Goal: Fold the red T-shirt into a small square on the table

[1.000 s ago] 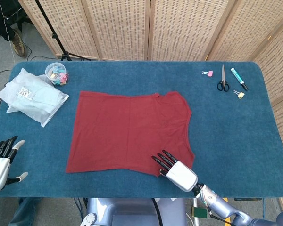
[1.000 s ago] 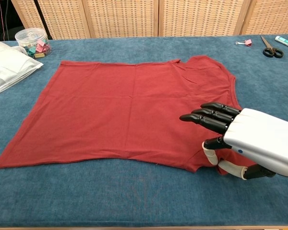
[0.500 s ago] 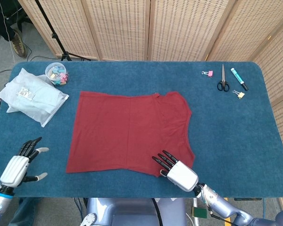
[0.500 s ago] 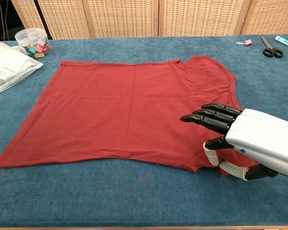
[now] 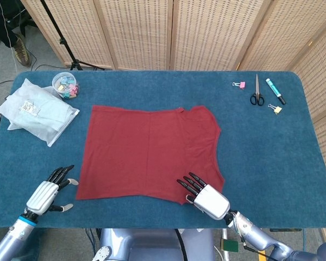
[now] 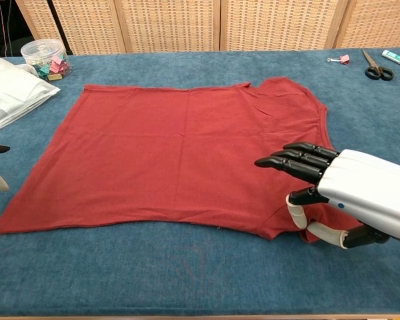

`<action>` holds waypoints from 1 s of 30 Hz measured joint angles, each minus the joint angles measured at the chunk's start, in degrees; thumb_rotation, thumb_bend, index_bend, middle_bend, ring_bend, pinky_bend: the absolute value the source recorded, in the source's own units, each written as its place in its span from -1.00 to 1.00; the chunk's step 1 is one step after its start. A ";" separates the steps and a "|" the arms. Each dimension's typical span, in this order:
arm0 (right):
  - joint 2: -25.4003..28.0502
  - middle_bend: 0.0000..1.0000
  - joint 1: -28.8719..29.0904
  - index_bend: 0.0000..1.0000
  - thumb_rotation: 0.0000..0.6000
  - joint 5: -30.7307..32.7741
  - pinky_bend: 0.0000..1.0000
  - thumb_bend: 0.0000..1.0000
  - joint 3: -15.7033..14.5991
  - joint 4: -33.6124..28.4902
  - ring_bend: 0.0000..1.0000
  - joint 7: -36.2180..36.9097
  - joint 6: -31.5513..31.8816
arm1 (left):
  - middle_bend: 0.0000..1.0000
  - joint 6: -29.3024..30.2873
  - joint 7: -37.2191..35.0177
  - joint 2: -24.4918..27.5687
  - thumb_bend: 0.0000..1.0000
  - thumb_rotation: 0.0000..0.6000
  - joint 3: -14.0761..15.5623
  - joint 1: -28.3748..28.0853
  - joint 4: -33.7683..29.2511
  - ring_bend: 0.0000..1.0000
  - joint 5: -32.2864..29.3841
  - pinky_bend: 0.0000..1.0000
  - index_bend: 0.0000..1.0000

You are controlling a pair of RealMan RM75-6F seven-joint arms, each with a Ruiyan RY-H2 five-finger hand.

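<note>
Hands poised, left fingers spread and empty, right fingers half closed on the cloth, left hand (image 5: pixel 46 194) and right hand (image 5: pixel 205 197) flank the red T-shirt (image 5: pixel 149 153) lying flat mid-table (image 5: pixel 271 157); uneven grabs could bunch its near hem.

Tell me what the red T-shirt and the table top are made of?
The red T-shirt looks like thin, soft, matte knit cloth: it lies limp with faint creases. The table top seems covered in blue, fuzzy, carpet-like fabric; its surface looks mottled and dull, not shiny.

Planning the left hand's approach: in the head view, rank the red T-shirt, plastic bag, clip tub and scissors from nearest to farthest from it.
From the left hand:
1. Red T-shirt, just right of it.
2. Plastic bag, far-left edge.
3. Clip tub, behind the bag.
4. Scissors, far right corner.
</note>
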 measured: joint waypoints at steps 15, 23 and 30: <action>0.01 -0.91 -0.06 0.31 1.00 0.42 -1.00 0.09 -0.08 0.44 -1.00 0.38 0.65 | -1.00 -1.15 -0.29 -1.55 -0.65 1.00 0.21 -1.71 1.17 -1.00 -1.32 -1.00 -0.27; -0.06 -0.91 -0.04 0.31 1.00 0.43 -1.00 0.09 -0.21 0.38 -1.00 0.22 0.78 | -1.00 -1.54 -0.24 -2.47 -0.60 1.00 -0.02 -2.71 2.06 -1.00 -2.03 -1.00 -0.26; 0.01 -0.91 0.00 0.31 1.00 0.65 -1.00 0.09 -0.11 0.33 -1.00 0.32 0.90 | -1.00 -1.91 0.36 -2.96 -0.58 1.00 -0.05 -3.44 2.33 -1.00 -2.41 -1.00 -0.25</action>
